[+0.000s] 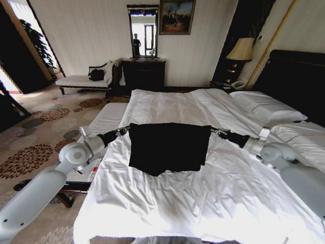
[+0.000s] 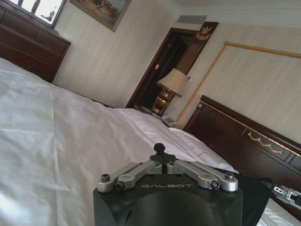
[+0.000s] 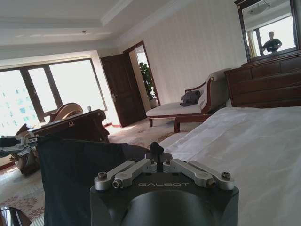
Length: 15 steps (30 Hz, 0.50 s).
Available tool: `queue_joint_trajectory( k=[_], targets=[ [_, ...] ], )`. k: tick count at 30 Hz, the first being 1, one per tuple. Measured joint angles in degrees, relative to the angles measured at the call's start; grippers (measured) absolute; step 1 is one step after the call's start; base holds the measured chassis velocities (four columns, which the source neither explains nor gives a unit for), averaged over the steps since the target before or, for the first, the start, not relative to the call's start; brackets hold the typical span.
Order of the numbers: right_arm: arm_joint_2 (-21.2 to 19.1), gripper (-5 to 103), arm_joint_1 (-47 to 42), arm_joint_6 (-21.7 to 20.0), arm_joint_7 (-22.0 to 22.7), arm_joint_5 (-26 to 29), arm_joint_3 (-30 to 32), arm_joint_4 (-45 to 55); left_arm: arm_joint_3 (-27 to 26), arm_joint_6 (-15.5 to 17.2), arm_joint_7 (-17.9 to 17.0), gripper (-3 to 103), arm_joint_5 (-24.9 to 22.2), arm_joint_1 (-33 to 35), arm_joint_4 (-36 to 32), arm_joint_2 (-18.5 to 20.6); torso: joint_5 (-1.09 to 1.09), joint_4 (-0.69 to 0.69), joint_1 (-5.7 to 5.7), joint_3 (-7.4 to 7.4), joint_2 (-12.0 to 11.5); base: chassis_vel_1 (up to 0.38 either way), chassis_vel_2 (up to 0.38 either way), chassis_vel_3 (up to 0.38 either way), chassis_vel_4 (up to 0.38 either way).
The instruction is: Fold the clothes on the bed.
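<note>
My left claw (image 1: 125, 129) and right claw (image 1: 215, 131) each pinch a top corner of the black T-shirt (image 1: 167, 147), stretched level between them, long axis crosswise, both arms equally near; it hangs over the white bed (image 1: 167, 203), hem brushing the duvet.

A dark wooden dresser (image 1: 143, 73) stands against the pale striped wall, with a tall framed mirror (image 1: 142, 31) above it and a framed painting (image 1: 176, 16) beside the mirror. A pale cushioned bench (image 1: 84, 81) carries a small dark bag (image 1: 96, 74). A table lamp with cream shade (image 1: 240, 50) occupies the nightstand. The patterned floral carpet (image 1: 43, 124) covers the floor.
</note>
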Motion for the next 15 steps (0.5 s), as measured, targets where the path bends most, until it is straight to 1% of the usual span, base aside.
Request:
queue_joint_trajectory(
  k=[1,3,4,6,8,9,11,12,13,14,15],
  targets=[
    [0.0,1,0.0,0.0,0.0,0.0,0.0,0.0,0.0,0.0,0.0,0,0.0,0.0,0.0,0.0,0.0,0.0,0.0,0.0,0.0,0.0,0.0,0.0,0.0],
    [-0.5,1,-1.5,-0.4,0.5,1.0,2.0,2.5,-2.4,0.0,0.0,0,-0.7,2.0,-1.8,0.5,-0.01,0.01,0.0,0.0,0.0,0.0,0.0,0.0,0.0],
    [-1.0,1,-3.4,-0.7,1.0,1.9,4.3,4.7,-4.1,0.0,0.0,0,-1.4,3.3,-3.4,0.7,-0.02,0.01,0.0,0.0,0.0,0.0,0.0,0.0,0.0],
    [-1.1,1,-4.4,-0.9,1.2,2.3,5.4,5.5,-4.8,0.0,0.0,0,-1.7,3.8,-4.1,0.8,-0.01,0.01,0.0,0.0,0.0,0.0,0.0,0.0,0.0],
    [-1.5,1,-9.5,-1.4,2.0,3.5,10.7,9.1,-7.7,0.0,0.0,0,-3.1,6.2,-7.3,1.0,-0.02,-0.02,-0.01,0.0,0.0,0.0,0.0,0.0,0.0],
    [-1.5,1,-9.5,-1.4,2.0,3.5,10.7,9.1,-7.7,0.0,0.0,0,-3.1,6.2,-7.3,1.0,-0.02,-0.02,-0.01,0.0,0.0,0.0,0.0,0.0,0.0],
    [-1.1,1,-15.6,-1.9,2.6,4.0,16.4,12.3,-11.2,0.0,0.0,0,-3.9,9.2,-10.1,1.0,0.0,-0.02,0.0,-0.01,0.0,0.0,0.0,0.0,0.0],
    [-1.1,1,-15.6,-1.9,2.6,4.0,16.4,12.3,-11.2,0.0,0.0,0,-3.9,9.2,-10.1,1.0,0.0,-0.02,0.0,-0.01,0.0,0.0,0.0,0.0,0.0],
    [-0.7,1,-18.7,-2.1,2.9,4.0,19.1,13.8,-13.6,0.0,0.0,0,-4.3,11.2,-11.6,0.7,0.01,-0.03,-0.01,-0.01,0.0,0.0,0.0,0.0,0.0],
    [-0.4,1,-20.1,-2.3,3.1,4.1,20.4,14.6,-14.8,0.0,0.0,0,-4.4,12.4,-12.4,0.4,0.02,-0.03,-0.01,-0.01,0.0,0.0,0.0,0.0,0.0],
    [0.2,1,-22.9,-2.5,3.6,4.2,23.2,16.2,-17.8,0.1,0.0,0,-4.5,15.6,-14.3,-0.3,0.0,-0.03,-0.01,-0.01,0.0,0.0,0.0,0.0,0.0]
  ],
)
